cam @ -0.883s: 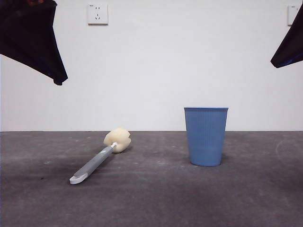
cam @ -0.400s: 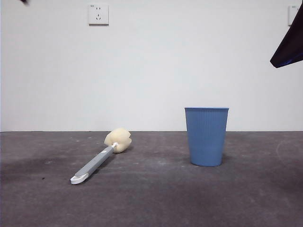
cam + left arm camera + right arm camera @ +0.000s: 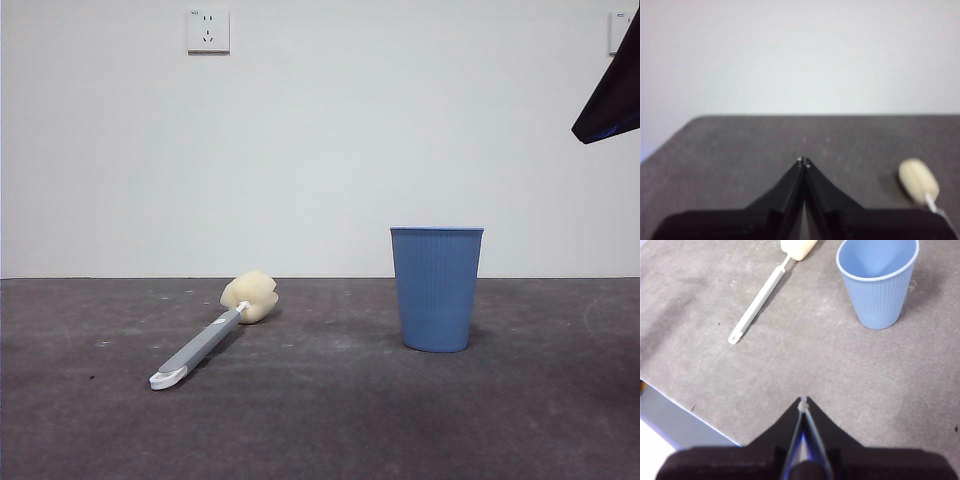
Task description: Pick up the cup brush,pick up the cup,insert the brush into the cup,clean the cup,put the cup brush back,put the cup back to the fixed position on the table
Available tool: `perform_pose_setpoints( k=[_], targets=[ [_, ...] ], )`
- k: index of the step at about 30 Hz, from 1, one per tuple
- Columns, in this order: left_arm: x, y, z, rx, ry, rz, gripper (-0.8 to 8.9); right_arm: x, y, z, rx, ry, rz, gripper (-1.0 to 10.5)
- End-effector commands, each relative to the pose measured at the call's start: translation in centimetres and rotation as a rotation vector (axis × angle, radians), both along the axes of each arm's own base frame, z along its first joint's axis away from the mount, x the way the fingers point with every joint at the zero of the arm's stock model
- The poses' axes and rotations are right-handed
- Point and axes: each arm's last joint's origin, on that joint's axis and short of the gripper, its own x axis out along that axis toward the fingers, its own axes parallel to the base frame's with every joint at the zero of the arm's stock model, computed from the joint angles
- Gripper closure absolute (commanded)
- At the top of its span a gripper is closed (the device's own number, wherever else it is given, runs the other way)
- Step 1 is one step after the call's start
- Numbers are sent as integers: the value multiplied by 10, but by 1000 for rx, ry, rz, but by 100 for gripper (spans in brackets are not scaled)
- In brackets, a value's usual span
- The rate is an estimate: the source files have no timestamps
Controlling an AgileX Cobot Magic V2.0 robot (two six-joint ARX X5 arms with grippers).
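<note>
The cup brush (image 3: 208, 338) lies flat on the table (image 3: 320, 420), its cream sponge head (image 3: 249, 296) toward the wall and its white tip nearer the camera. The blue ribbed cup (image 3: 436, 288) stands upright to its right, empty. In the right wrist view the cup (image 3: 878, 282) and the cup brush (image 3: 760, 297) sit well ahead of my right gripper (image 3: 803, 402), whose jaws are shut on nothing. My left gripper (image 3: 803, 162) is shut too, high over the table, with only the sponge head (image 3: 918, 181) showing off to one side. A black arm tip (image 3: 612, 95) hangs at the front view's top right corner.
A white wall with a socket (image 3: 208, 30) runs behind the table. The table's edge (image 3: 685, 410) shows in the right wrist view, with pale floor beyond it.
The dark arm that hung at the front view's top left has withdrawn upward out of the picture. Brush and cup have not moved.
</note>
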Motion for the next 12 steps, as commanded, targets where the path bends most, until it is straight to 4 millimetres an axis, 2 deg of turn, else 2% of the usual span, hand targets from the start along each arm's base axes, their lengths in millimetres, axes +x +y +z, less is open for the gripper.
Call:
perform_pose_setpoints(
  k=[1, 6, 12],
  targets=[
    [-3, 1, -19, -15, 7, 1, 817, 0, 0, 2, 8, -7, -5, 946],
    [-6, 1, -41, -31, 49, 2, 817, 0, 0, 2, 8, -7, -5, 946],
    [-8, 1, -56, -30, 115, 2, 817, 0, 0, 2, 8, -7, -5, 946]
  ],
)
